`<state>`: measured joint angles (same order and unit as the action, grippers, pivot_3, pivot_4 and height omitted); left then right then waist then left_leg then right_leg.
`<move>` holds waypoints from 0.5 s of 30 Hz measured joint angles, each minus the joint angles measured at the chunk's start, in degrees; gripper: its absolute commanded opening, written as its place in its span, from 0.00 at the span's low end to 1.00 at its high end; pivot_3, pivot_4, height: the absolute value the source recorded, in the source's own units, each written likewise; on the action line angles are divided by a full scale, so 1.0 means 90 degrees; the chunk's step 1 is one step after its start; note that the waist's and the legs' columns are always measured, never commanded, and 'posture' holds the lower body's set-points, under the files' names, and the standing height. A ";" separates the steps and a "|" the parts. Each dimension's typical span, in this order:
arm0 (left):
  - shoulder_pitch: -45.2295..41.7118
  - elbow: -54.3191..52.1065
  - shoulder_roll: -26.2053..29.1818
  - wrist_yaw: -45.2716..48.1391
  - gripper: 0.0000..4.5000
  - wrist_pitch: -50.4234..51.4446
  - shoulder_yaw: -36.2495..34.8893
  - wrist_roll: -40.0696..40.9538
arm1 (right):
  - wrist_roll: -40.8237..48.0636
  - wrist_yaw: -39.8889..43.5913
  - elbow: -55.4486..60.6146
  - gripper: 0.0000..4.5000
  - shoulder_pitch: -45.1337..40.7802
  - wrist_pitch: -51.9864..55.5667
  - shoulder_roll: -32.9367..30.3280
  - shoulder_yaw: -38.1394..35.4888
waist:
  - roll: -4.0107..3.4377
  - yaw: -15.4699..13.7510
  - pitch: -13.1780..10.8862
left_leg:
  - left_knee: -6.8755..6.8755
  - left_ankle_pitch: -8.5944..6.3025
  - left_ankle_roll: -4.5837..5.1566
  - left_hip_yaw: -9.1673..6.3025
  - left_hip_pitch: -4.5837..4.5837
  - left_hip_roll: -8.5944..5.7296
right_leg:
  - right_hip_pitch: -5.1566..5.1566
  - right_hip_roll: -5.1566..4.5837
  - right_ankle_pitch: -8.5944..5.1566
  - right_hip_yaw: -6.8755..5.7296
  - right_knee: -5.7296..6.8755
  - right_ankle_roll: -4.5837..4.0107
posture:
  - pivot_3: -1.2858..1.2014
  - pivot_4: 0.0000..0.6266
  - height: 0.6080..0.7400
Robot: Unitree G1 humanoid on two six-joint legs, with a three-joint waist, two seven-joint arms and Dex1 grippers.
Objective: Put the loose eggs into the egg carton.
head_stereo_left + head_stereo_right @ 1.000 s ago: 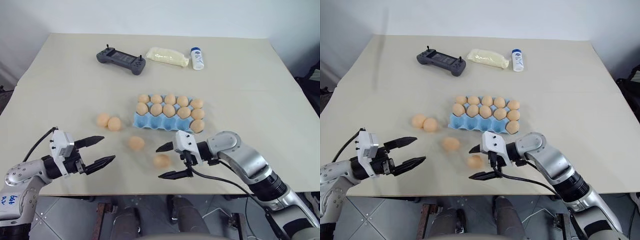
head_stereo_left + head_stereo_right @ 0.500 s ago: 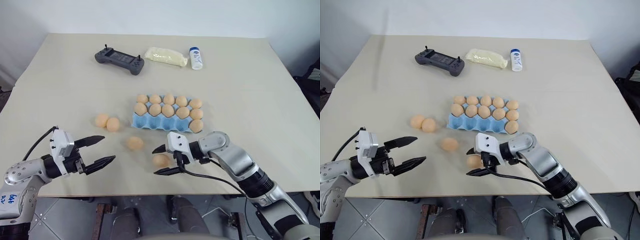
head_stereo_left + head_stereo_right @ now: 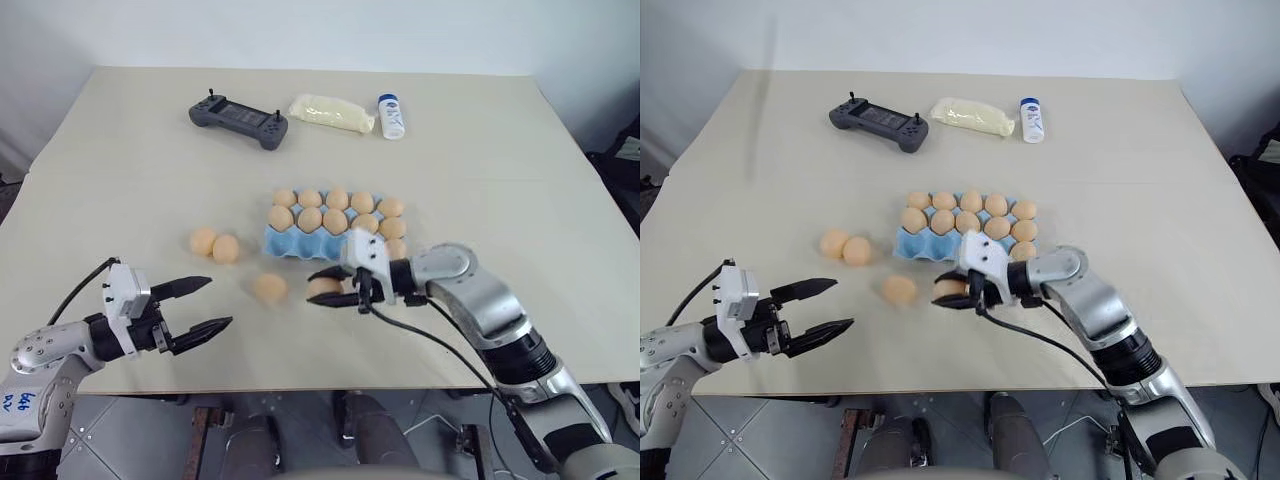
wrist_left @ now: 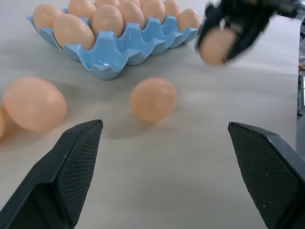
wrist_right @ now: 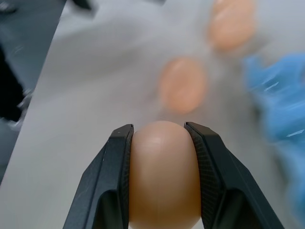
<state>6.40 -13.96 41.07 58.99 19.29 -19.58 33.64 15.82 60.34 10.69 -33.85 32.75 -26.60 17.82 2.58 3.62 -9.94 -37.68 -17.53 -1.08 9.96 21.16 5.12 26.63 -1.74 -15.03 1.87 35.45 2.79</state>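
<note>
Left gripper hovering wide open at 7 o'clock; two loose eggs lying at 9 o'clock, a third egg nearer centre; right gripper clamping the held egg just beside the egg carton, at its 6 o'clock edge on the tabletop

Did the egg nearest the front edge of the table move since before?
Yes. The right gripper has shut on that egg and lifted it off the table, carrying it back toward the egg carton, so it now sits much nearer the carton's front edge.
</note>
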 measured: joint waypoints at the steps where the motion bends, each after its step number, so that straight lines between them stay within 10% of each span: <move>1: -0.0003 0.0001 -0.0010 0.0000 1.00 -0.0014 0.0012 -0.0002 | 0.0023 -0.0067 0.0036 0.30 -0.0023 0.0050 -0.0011 -0.0091 | 0.0000 -0.0002 0.0000 | 0.0002 0.0000 0.0000 0.0000 0.0000 0.0000 | 0.0000 0.0000 0.0000 0.0000 -0.0001 -0.0001 | 0.52 0.24 1.00; 15: -0.0599 0.0192 -0.0359 -0.0059 1.00 -0.0696 0.0355 -0.0165 | -0.0379 -0.0658 -0.1201 0.30 -0.0466 -0.0372 -0.0217 -0.0541 | -0.0001 0.0107 -0.0001 | 0.0005 0.0000 0.0001 0.0003 0.0004 0.0001 | 0.0001 0.0009 0.0011 0.0002 -0.0003 0.0020 | 0.52 0.24 1.00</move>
<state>1.01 -12.24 37.83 58.46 13.03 -16.38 32.15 12.41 54.41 -0.12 -38.04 29.40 -28.55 12.94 2.57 4.59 -9.94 -37.64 -17.52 -1.07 9.99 21.19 5.13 26.64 -1.67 -14.93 1.88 35.42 2.98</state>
